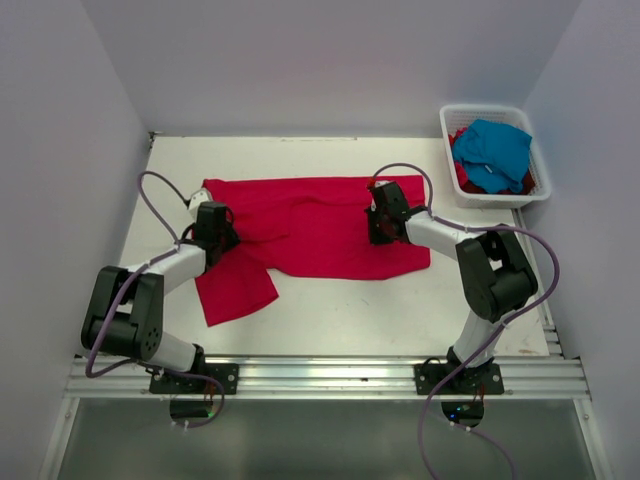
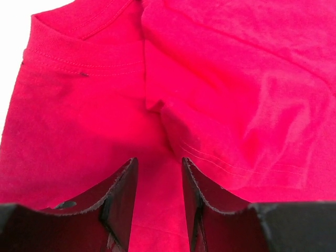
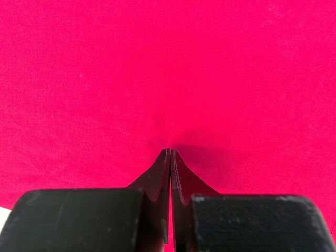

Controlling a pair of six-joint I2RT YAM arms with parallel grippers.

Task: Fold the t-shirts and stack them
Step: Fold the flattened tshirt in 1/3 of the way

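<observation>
A crimson red t-shirt [image 1: 310, 225] lies spread on the white table, one sleeve trailing toward the near left [image 1: 235, 285]. My left gripper [image 1: 216, 232] rests on its left part. In the left wrist view the left gripper [image 2: 159, 160] is open, red cloth [image 2: 94, 121] showing in the gap, a stitched hem just ahead. My right gripper [image 1: 380, 225] sits on the shirt's right part. In the right wrist view the right gripper [image 3: 169, 150] is shut, with the cloth [image 3: 168, 79] smooth at its tips. A turquoise blue t-shirt [image 1: 492, 150] lies in the basket on more red cloth [image 1: 466, 180].
The white slatted basket [image 1: 538, 170] stands at the back right corner of the table. White walls close in the table on the left, back and right. A metal rail [image 1: 320, 375] runs along the near edge by the arm bases.
</observation>
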